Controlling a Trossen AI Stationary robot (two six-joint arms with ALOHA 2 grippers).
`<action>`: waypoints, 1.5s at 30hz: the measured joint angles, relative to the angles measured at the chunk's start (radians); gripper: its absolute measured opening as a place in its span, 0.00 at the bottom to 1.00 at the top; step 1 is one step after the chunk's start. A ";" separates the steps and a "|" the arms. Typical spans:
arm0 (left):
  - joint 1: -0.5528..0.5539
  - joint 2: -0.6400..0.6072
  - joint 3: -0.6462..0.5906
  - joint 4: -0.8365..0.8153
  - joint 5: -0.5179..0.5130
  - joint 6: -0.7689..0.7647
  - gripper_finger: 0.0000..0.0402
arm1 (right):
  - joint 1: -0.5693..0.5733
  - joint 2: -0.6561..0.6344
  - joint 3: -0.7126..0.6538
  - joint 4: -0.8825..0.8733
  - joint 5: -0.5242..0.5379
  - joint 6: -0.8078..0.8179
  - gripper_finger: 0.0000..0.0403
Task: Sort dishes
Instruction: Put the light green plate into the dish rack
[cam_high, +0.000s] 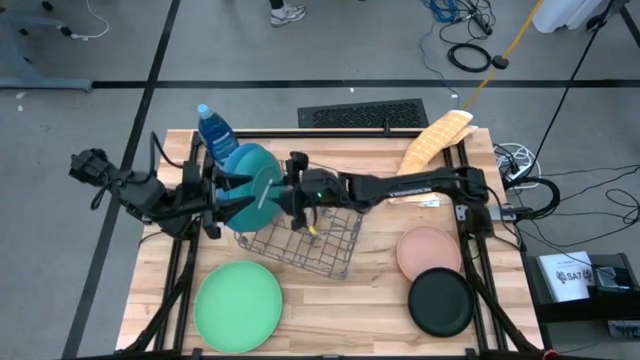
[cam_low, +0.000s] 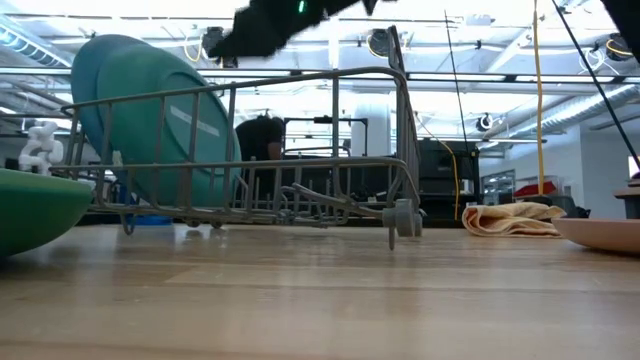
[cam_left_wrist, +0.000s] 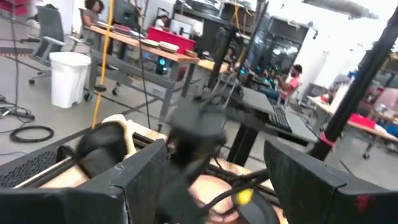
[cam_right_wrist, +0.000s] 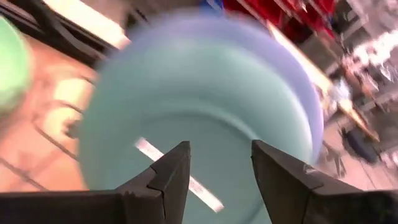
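High view: at lower left of the frame lies the light green plate (cam_high: 238, 305), flat on the table (cam_high: 370, 300). Above it, the left gripper (cam_high: 222, 195) stands open beside the blue plate (cam_high: 232, 165) and the dark green plate (cam_high: 255, 188), which both stand upright in the wire rack (cam_high: 310, 245). The right gripper (cam_high: 283, 190) is just beside the dark green plate, fingers apart, gripping nothing. At lower right the pink plate (cam_high: 425, 250) and the black plate (cam_high: 441, 302) lie touching.
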 joint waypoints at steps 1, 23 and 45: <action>-0.012 0.000 0.000 -0.007 0.000 0.003 0.67 | 0.023 -0.015 0.000 -0.037 -0.001 -0.010 0.41; -0.069 0.063 -0.002 -0.020 -0.045 -0.036 0.67 | 0.391 0.154 0.038 -0.192 -0.125 0.002 0.41; -0.102 0.122 -0.002 0.063 -0.008 -0.061 0.67 | 0.428 0.584 0.665 -0.602 -0.185 -0.036 0.39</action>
